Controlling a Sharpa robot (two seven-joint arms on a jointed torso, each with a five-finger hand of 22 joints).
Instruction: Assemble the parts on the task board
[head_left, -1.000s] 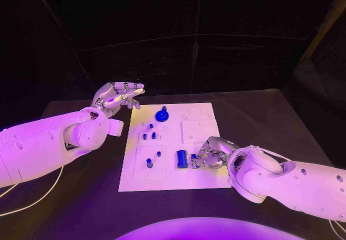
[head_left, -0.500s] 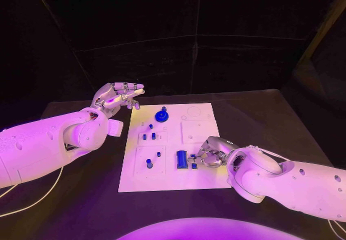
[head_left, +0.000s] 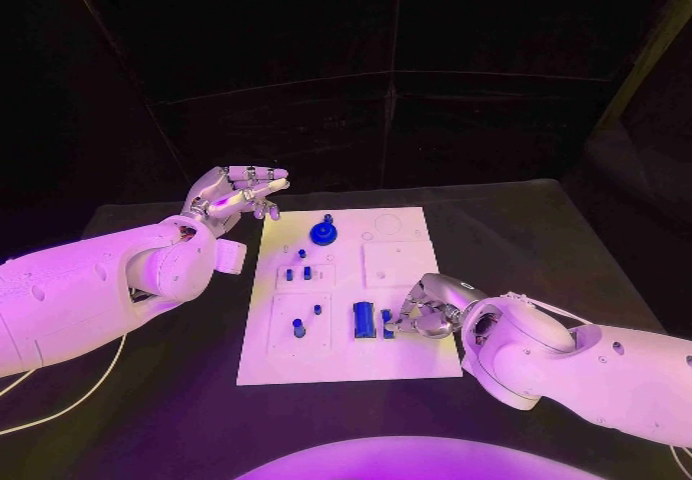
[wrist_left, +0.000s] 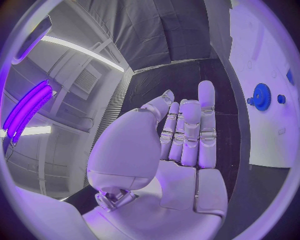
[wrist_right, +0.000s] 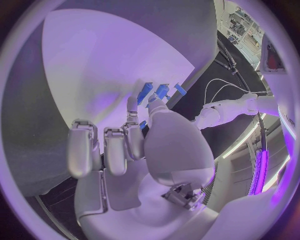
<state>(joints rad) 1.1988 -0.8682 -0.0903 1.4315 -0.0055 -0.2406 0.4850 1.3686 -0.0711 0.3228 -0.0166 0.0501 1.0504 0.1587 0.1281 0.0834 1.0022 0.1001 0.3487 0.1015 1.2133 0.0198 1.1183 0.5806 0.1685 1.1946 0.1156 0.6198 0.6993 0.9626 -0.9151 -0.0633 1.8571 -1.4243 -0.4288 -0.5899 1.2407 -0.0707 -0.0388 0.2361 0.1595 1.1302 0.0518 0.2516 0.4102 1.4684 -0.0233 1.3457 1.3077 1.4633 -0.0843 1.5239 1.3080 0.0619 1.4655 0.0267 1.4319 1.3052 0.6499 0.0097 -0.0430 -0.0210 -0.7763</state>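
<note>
Task board (head_left: 408, 352) bears blue gear (head_left: 325, 232), pegs (head_left: 300, 272).

On the black counter (head_left: 159, 400) lies the white task board (head_left: 353, 345) with small blue parts (head_left: 364, 319). The right robot hand (head_left: 421, 308) hovers over the board, seemingly pinching a small blue piece (head_left: 387, 322). The left robot hand (head_left: 231, 195) hovers beyond the board's far left corner, fingers apart, holding nothing.

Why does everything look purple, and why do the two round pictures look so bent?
Head view: violet light tints the white task board and both arms, while the backdrop stays dark. Left wrist view: a fisheye lens curves the board's edge, and the left hand looms large. Right wrist view: the same bending; the right hand hides part of the small blue parts.
</note>
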